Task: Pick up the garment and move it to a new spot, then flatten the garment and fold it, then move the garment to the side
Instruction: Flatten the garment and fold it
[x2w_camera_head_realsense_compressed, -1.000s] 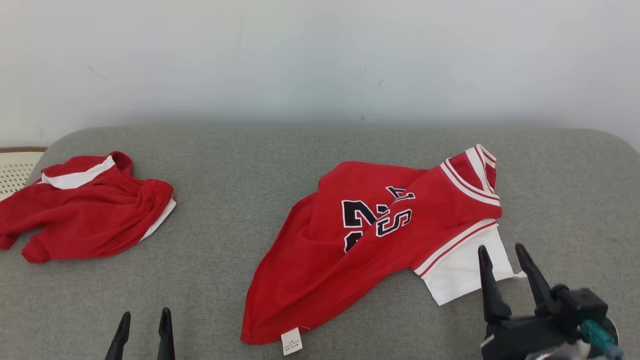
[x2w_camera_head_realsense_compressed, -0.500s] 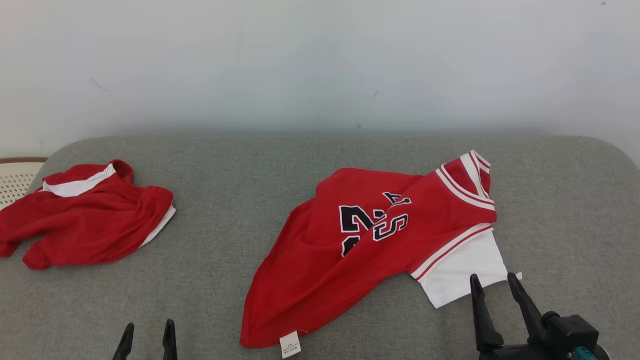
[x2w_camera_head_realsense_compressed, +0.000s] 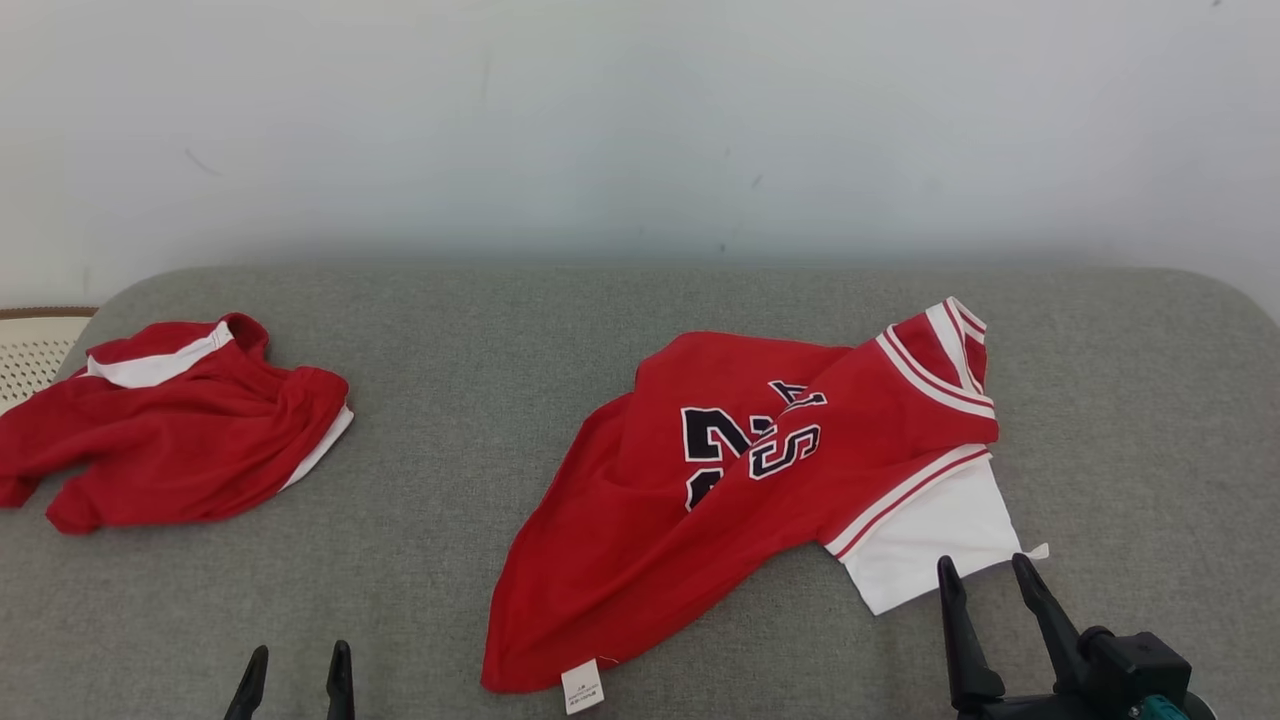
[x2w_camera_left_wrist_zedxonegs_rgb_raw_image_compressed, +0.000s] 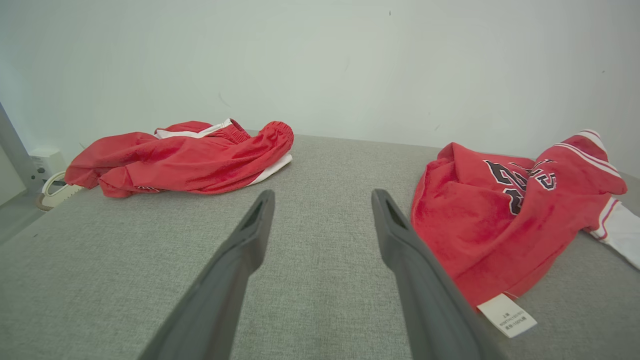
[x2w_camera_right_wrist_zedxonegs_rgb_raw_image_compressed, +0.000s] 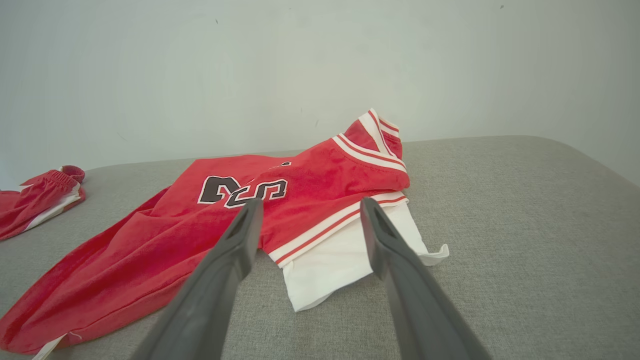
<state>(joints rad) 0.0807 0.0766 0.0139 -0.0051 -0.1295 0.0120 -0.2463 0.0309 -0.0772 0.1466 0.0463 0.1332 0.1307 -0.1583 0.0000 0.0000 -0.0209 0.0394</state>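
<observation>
The garment (x2w_camera_head_realsense_compressed: 700, 520), a red jersey with dark, white-edged numerals (x2w_camera_head_realsense_compressed: 745, 445) across it, lay rumpled and unfolded on the grey padded surface (x2w_camera_head_realsense_compressed: 500, 330), a little right of the middle as we looked down from the head. Its red body tapered toward the near edge and ended in a corner that carried a small white label (x2w_camera_head_realsense_compressed: 582, 686). At its right end a white sleeve (x2w_camera_head_realsense_compressed: 930, 545), bordered with red and white stripes, spread flat on the padding, and above it a striped trim (x2w_camera_head_realsense_compressed: 955, 345) stood slightly raised. The right gripper (x2w_camera_head_realsense_compressed: 983, 565) was just at the near edge of that sleeve, its two dark fingers spread apart with nothing between them. The fingertips did not touch the cloth; in the right wrist view they pointed at the sleeve and framed it. The left gripper (x2w_camera_head_realsense_compressed: 299, 650) sat at the lower left over bare grey padding, its fingers likewise released and empty, with the label corner of the jersey near its right finger in the left wrist view. Well apart from the jersey, at the far left of the surface, we saw crumpled red shorts (x2w_camera_head_realsense_compressed: 170, 430) with a white band. A pale woven thing (x2w_camera_head_realsense_compressed: 30, 350) showed past the left edge, and a plain pale wall (x2w_camera_head_realsense_compressed: 640, 120) rose behind everything.
</observation>
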